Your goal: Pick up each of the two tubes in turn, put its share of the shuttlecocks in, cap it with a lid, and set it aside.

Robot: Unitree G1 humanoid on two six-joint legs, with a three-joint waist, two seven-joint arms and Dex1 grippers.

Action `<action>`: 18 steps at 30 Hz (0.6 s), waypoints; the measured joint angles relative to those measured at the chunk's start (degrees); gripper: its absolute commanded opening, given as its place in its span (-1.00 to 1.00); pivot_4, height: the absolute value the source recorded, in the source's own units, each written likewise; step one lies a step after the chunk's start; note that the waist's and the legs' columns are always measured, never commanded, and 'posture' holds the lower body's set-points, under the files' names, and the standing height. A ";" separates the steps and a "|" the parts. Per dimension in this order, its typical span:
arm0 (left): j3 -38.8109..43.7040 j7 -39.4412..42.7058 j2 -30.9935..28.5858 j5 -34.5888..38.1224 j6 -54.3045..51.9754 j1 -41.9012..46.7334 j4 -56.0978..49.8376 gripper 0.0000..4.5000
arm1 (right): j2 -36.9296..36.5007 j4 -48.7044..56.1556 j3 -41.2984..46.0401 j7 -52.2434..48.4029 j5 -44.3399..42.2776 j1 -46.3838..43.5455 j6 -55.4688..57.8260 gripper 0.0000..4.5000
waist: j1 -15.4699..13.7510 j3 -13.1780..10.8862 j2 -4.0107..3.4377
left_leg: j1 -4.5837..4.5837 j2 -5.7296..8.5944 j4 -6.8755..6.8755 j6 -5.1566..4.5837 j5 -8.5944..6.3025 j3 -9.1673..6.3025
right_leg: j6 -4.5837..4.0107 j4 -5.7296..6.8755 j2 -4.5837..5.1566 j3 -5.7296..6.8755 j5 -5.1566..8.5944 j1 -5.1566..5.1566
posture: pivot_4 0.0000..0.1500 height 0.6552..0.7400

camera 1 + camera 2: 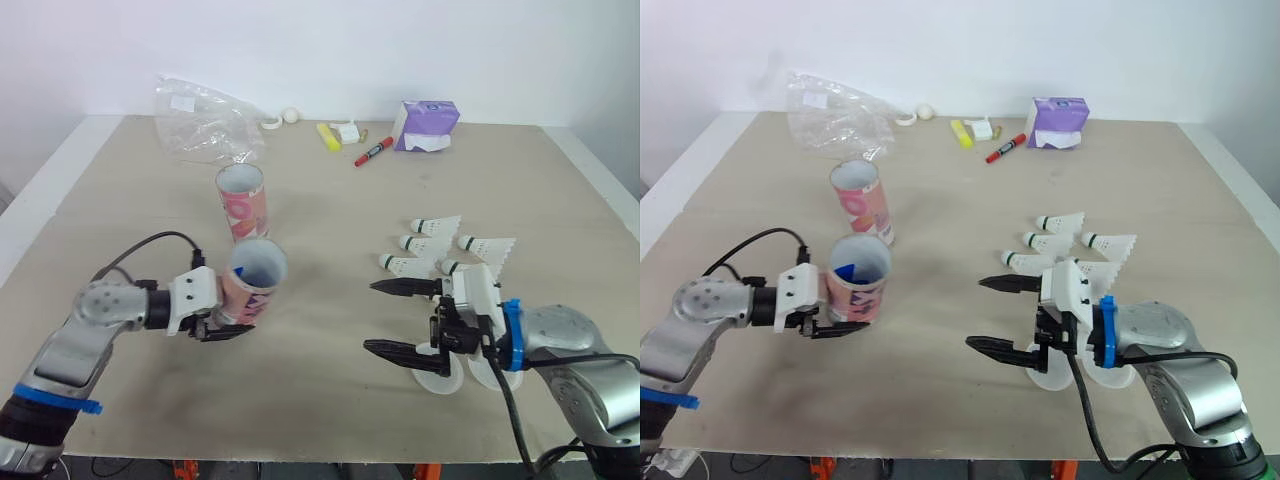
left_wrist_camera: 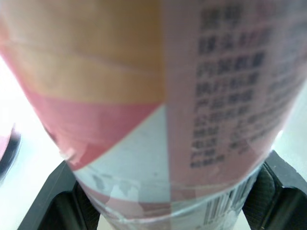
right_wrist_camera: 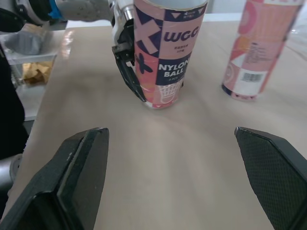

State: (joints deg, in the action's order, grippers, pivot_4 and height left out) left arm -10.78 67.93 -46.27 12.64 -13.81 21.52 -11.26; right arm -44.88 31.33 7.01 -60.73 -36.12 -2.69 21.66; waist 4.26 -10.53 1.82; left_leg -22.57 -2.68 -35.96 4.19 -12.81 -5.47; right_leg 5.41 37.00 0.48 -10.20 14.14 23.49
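At the lower left of the frame the left gripper (image 1: 232, 326) is clamped low on the pink tube (image 1: 255, 282), with the fingers pressed on either side of its base. The open mouth leans toward the camera, and I cannot tell whether the base is resting on the table (image 1: 330, 410) or is just off it. The second tube (image 1: 241, 200) stands upright just behind it, close enough to be knocked if the held tube swings back. Right of centre, the right gripper (image 1: 370, 316) hovers low with its fingers spread wide and holds nothing, pointing across at the held tube. The shuttlecocks (image 1: 425, 243) lie in a loose cluster just behind it, toward the middle right. Two white lids (image 1: 437, 383) lie partly under that wrist. The step in hand looks like loading the first shuttlecock. To do it well, the left arm should hold the tube steady and tip its mouth toward the right side. The right gripper should pull back to the nearest shuttlecock and pinch it lightly so the skirt is not crushed. It should then feed the shuttlecock in cork first, along the tube's axis. The wrist should lift clear of the lids so that none of them get dragged away.
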 measured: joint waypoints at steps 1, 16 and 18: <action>-1.61 0.90 -0.02 -0.46 -1.76 2.12 -1.39 0.47 | -0.01 0.42 0.53 0.12 -0.34 0.56 0.00 1.00 | 0.01 0.00 0.00 | -0.01 0.00 0.00 0.00 0.00 -0.02 | 0.00 0.00 -0.03 0.00 0.00 -0.01 | 1.00 1.00; -17.67 7.92 0.89 -12.53 -13.59 18.89 -3.27 0.47 | 0.01 4.51 3.17 3.71 -2.31 4.99 0.73 1.00 | 0.38 -0.01 0.02 | 0.01 -0.01 -0.10 -0.20 -0.10 -0.05 | 0.21 0.06 -0.10 0.00 -0.05 -0.04 | 1.00 1.00; -18.40 8.01 0.92 -13.18 -14.59 19.59 -3.54 0.47 | 0.24 4.78 3.16 4.63 -2.62 5.06 0.97 1.00 | 0.36 -0.01 0.01 | 0.02 -0.01 -0.10 -0.21 -0.11 -0.07 | 0.21 0.07 -0.10 0.00 -0.05 -0.05 | 1.00 1.00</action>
State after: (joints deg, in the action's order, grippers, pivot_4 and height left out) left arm -29.18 75.94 -45.35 -0.54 -28.40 41.11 -14.80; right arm -44.63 36.11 10.18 -56.09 -38.74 2.37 22.63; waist 4.62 -10.54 1.83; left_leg -22.55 -2.69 -36.07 3.98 -12.92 -5.54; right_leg 5.62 37.06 0.38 -10.20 14.09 23.44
